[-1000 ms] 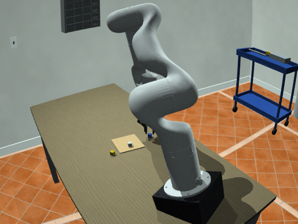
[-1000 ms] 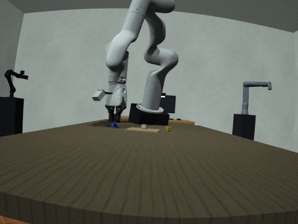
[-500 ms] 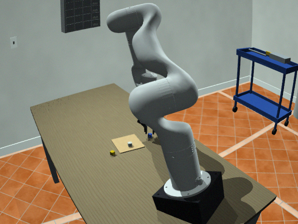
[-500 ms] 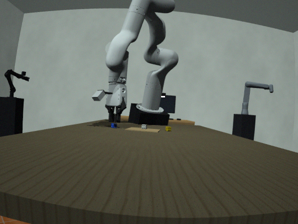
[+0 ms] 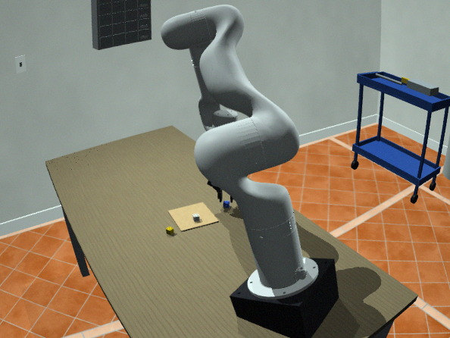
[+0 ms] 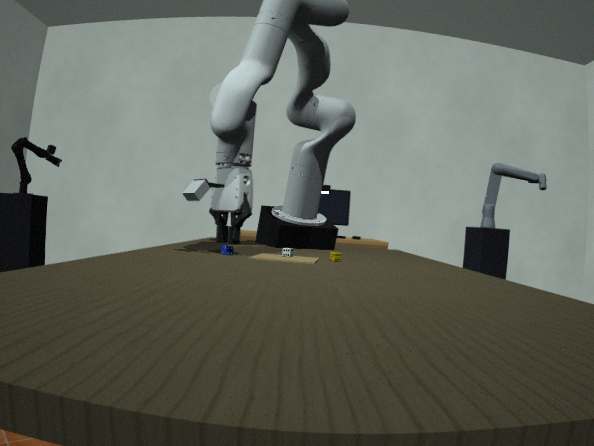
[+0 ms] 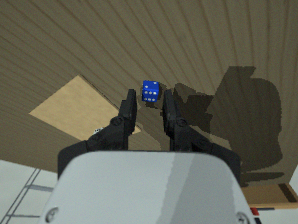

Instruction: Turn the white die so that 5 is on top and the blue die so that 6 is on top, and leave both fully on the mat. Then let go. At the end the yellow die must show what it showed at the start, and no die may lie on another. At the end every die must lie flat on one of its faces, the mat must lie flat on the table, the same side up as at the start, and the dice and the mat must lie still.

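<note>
The blue die (image 5: 226,204) lies on the bare table just beside the tan mat (image 5: 191,216), off its edge nearest the arm. My gripper (image 7: 149,99) hangs just above the die, fingers pointing down, partly open with nothing between them. In the wrist view the blue die (image 7: 151,90) shows in the gap past the fingertips. In the exterior view the gripper (image 6: 228,235) has its fingertips a little above the blue die (image 6: 227,249). The white die (image 5: 196,217) sits flat on the mat. The yellow die (image 5: 170,230) lies on the table off the mat's far side.
The arm's black base (image 5: 285,299) stands on the table's near end, and its shadow falls beside the blue die. A blue cart (image 5: 401,125) stands on the floor away from the table.
</note>
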